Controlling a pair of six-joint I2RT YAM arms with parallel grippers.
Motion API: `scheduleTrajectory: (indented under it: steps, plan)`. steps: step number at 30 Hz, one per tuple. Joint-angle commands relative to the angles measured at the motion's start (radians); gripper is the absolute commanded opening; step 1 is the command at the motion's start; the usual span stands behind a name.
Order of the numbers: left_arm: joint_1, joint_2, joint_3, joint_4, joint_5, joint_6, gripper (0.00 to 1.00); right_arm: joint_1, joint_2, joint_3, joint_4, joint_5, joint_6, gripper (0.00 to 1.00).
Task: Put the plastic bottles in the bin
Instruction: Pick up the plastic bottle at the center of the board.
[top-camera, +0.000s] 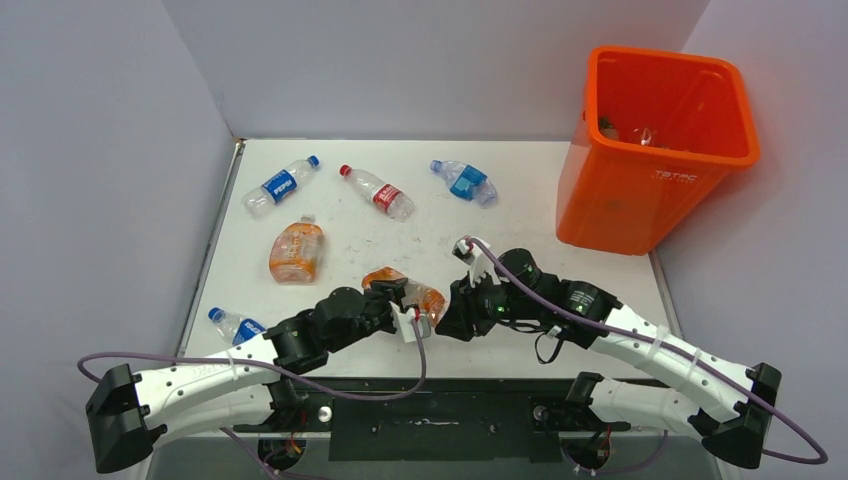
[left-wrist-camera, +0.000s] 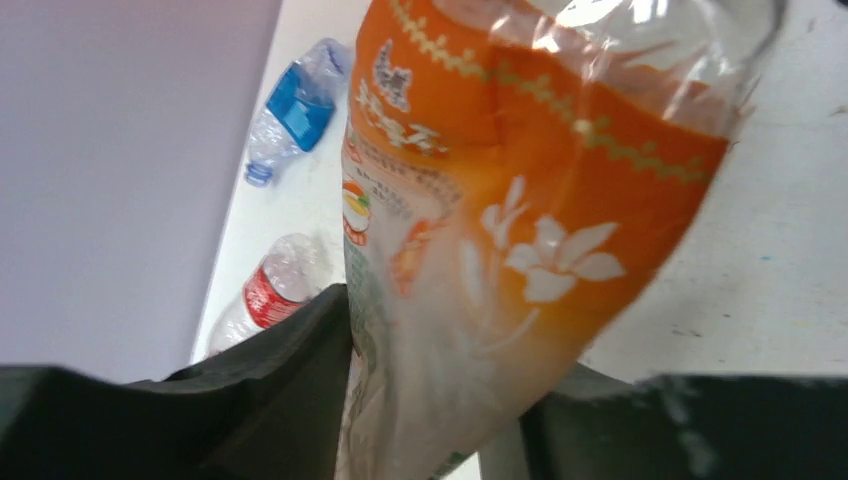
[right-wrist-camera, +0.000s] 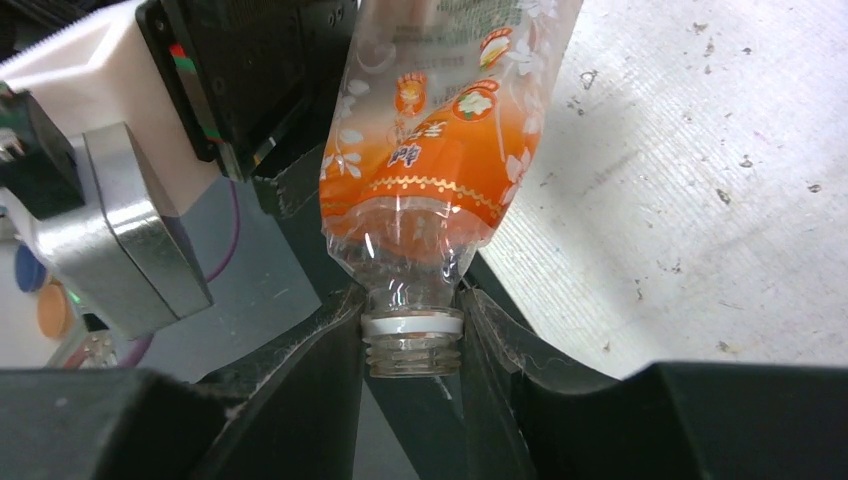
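From above, we see both arms meeting over one orange-labelled bottle (top-camera: 405, 292) at the front middle of the table (top-camera: 530, 200). The left gripper (top-camera: 408, 315) and right gripper (top-camera: 452, 312) crowd it so closely that neither grip can be read from here. The bin (top-camera: 640, 205) stands at the far right corner, well apart, its contents too small to name. Four loose bottles (top-camera: 296, 250) lie across the left half (one partly under the left arm), and a fifth just right of the middle at the back.

In the left wrist view the bottle's crumpled body fills the picture, wedged between the two dark fingers (left-wrist-camera: 290, 370). They look pressed against it on both sides, so we judge it held, though the lower contact is cut off.

In the right wrist view the fingers (right-wrist-camera: 320, 385) stand narrow, clamped on the capless neck just below its white ring.

We judge this a handover. One claw should let go before any carry, or the thin body will twist. The stiff neck grip on the bin's side seems the better one to keep.
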Motion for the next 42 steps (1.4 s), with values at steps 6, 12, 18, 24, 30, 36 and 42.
scheduleTrajectory:
  steps: [6,12,18,24,30,36,42]
  plan:
    - [-0.048,-0.053,0.075,-0.016,-0.001,-0.07,0.22,0.01,-0.065,0.108,0.099,0.026,0.011,0.98]
    - [-0.046,-0.127,0.119,0.009,0.112,-0.434,0.2,0.009,-0.307,0.015,0.325,0.365,0.015,0.9]
    - [-0.045,-0.099,0.12,0.149,0.171,-0.991,0.15,0.01,-0.429,-0.091,0.516,0.458,-0.004,0.9]
    - [-0.046,-0.051,0.093,0.24,0.222,-1.14,0.12,0.008,-0.314,-0.071,0.623,0.368,0.016,0.9]
    - [-0.048,-0.018,0.116,0.192,0.245,-1.139,0.11,0.012,-0.209,-0.072,0.708,0.354,0.026,0.93]
    - [-0.048,-0.022,0.118,0.173,0.232,-1.139,0.1,0.026,-0.15,-0.069,0.738,0.356,0.023,0.96]
    - [-0.049,-0.024,0.13,0.163,0.223,-1.122,0.1,0.045,-0.105,-0.043,0.691,0.351,0.011,0.63]
